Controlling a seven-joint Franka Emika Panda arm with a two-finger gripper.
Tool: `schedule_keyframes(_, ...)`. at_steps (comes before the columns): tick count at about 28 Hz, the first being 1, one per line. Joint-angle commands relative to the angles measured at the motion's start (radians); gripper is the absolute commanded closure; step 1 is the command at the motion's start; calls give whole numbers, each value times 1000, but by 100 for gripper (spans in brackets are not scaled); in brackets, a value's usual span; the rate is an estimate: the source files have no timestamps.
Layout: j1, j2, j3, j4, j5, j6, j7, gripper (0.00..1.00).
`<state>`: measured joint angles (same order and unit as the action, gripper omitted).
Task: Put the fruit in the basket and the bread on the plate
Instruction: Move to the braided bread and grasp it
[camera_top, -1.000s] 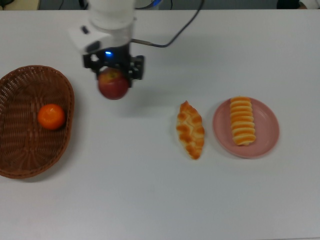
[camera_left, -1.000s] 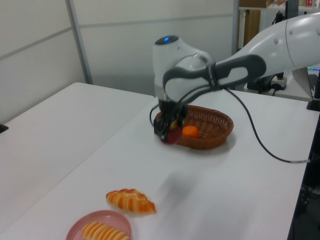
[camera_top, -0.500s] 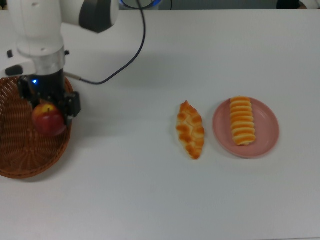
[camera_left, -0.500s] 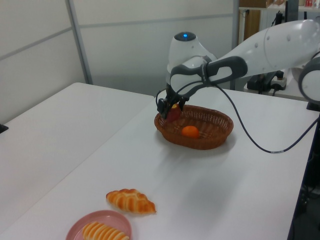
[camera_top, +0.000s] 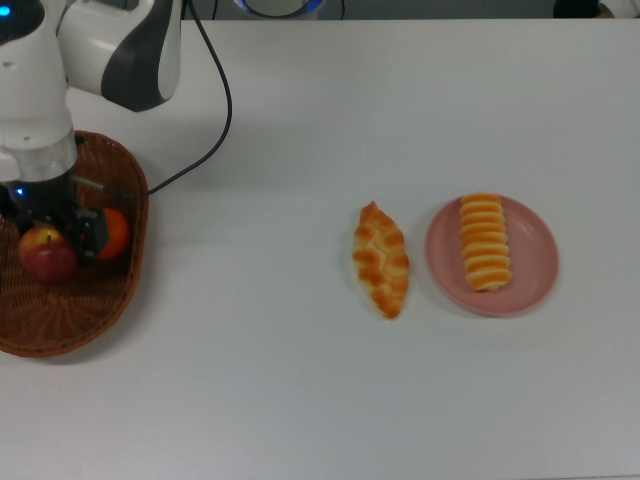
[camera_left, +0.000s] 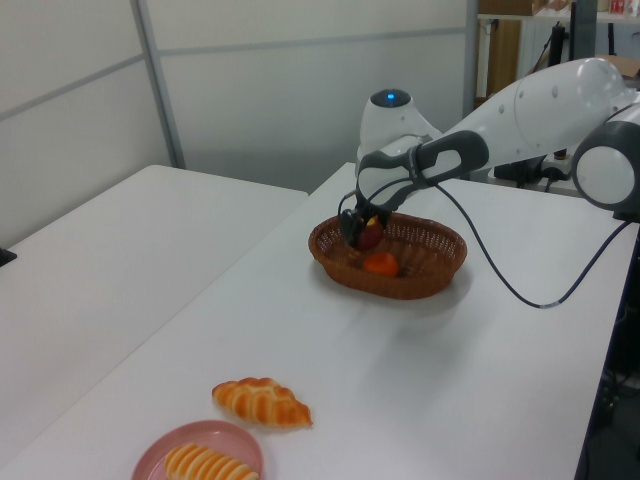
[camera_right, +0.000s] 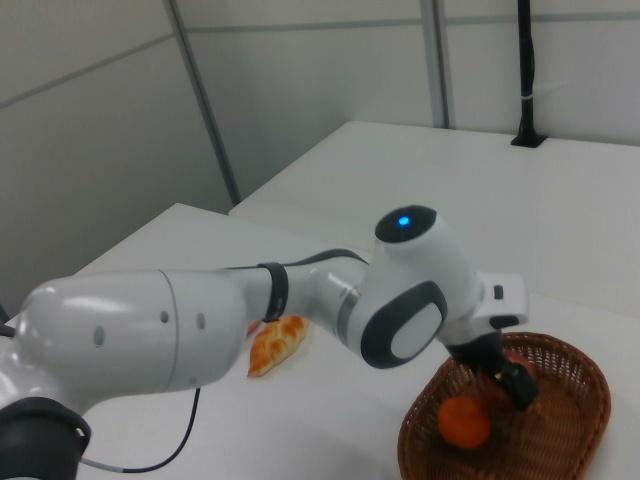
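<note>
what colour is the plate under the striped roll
Plain pink plate, clearest in the top view.

Arm (camera_left: 520, 100): glossy white rounded casings with dark grey joint bands. One blue indicator light on a joint housing. Black gripper (camera_top: 48, 232) assembly at the wrist. Black cable (camera_top: 215, 110) trails from it.
</note>
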<state>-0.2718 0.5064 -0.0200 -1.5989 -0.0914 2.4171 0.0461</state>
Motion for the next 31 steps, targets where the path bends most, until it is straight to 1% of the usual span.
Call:
schedule_keyframes(1, 5, 23, 3, 22, -17, 17, -35, 0)
schedule_keyframes(4, 6, 12, 9, 23, -14, 16, -31, 0)
schedule_keyframes(5, 8, -3, 15, 23, -2, 14, -23, 0)
schedule_keyframes(7, 11, -25, 18, 25, 2, 11, -16, 0)
schedule_keyframes(10, 40, -46, 37, 27, 24, 8, 14, 0)
schedule_keyframes(11, 63, -66, 38, 27, 33, 7, 49, 0)
schedule_keyframes(15, 138, -89, 38, 27, 32, -42, 101, 0)
schedule_keyframes(16, 164, -91, 38, 28, 32, -59, 109, 0)
schedule_keyframes(17, 210, -94, 38, 28, 32, -88, 118, 0)
schedule_keyframes(18, 232, -95, 38, 27, 32, -101, 124, 0)
schedule_keyframes(21, 305, -91, 38, 27, 32, -122, 164, 0)
schedule_keyframes(22, 348, -89, 38, 19, 32, -124, 205, 0)
schedule_keyframes(25, 407, -89, 38, 4, 30, -141, 261, 0)
schedule_keyframes(26, 443, -88, 38, -4, 30, -160, 279, 0)
schedule_keyframes(31, 520, -69, 38, -15, 32, -207, 284, 0)
